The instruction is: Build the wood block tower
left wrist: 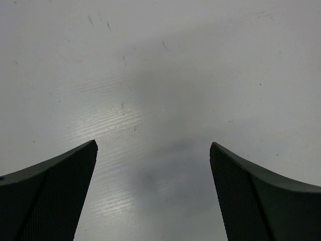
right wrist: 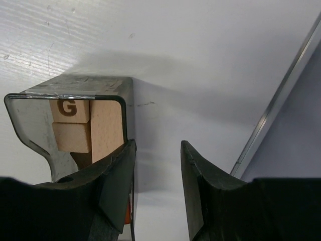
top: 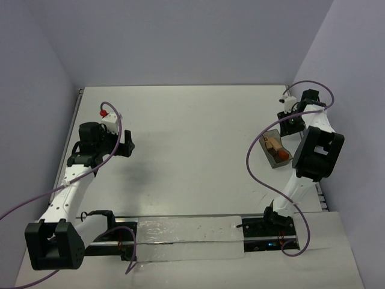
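No stacked tower shows in any view. Tan and reddish-brown wood blocks [top: 275,147] lie in a grey translucent bin [top: 265,144] at the right of the table. In the right wrist view the blocks [right wrist: 75,125], one marked G, sit inside the bin [right wrist: 30,125]. My right gripper [top: 284,126] is just behind the bin. It is open and empty [right wrist: 158,143], its left finger [right wrist: 118,186] at the bin's right wall, with bare table between the jaws. My left gripper [top: 128,146] hangs open and empty over bare table [left wrist: 153,145] at the left.
The table's metal right edge [right wrist: 281,100] and the purple wall run close to the right gripper. A clear plastic sheet [top: 186,238] lies along the front between the arm bases. Purple cables [top: 258,150] loop beside the right arm.
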`<state>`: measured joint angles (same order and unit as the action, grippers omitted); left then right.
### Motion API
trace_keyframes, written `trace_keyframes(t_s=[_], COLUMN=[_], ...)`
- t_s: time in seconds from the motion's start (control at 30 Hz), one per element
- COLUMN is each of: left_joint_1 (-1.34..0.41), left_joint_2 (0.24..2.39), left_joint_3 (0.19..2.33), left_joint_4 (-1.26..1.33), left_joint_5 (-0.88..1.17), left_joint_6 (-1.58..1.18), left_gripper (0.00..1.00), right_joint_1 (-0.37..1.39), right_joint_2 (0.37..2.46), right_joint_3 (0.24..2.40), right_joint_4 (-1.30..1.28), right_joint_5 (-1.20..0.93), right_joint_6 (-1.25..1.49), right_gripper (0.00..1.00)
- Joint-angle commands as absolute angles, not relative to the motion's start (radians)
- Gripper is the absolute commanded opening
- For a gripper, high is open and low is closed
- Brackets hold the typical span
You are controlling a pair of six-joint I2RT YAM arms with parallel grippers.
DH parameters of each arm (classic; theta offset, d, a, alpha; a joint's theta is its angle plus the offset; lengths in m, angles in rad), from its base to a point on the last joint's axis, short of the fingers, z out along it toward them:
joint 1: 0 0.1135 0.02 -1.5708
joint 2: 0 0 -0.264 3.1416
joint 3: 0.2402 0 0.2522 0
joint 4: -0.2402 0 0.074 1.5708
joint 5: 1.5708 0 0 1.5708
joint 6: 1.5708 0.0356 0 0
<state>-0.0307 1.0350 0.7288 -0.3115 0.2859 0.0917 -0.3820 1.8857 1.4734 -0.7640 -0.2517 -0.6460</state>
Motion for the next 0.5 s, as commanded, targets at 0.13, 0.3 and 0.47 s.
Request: trace_keyframes(t_s=[0.13, 0.3, 0.47], left_joint_1=[-0.028, -0.028, -0.028], left_joint_2=[1.054, 1.057, 1.055], left_joint_3=[0.744, 0.745, 0.747], left_joint_4=[-0.287, -0.290, -0.290], left_joint_5=[0.314, 0.314, 0.314], left_joint_6=[0.107, 0.106, 0.107], left_gripper=[0.99, 0.99, 0.99], right_joint_1=[-0.387, -0.401, -0.432], right_joint_2=[1.871, 1.848, 1.820], right_joint_3=[1.477, 1.470, 1.480], right_joint_4=[-0.830, -0.821, -0.843], right_joint_5=[-0.353, -0.362, -0.383], right_joint_6=[-0.700, -0.695, -0.726], right_gripper=[0.49, 0.49, 0.48])
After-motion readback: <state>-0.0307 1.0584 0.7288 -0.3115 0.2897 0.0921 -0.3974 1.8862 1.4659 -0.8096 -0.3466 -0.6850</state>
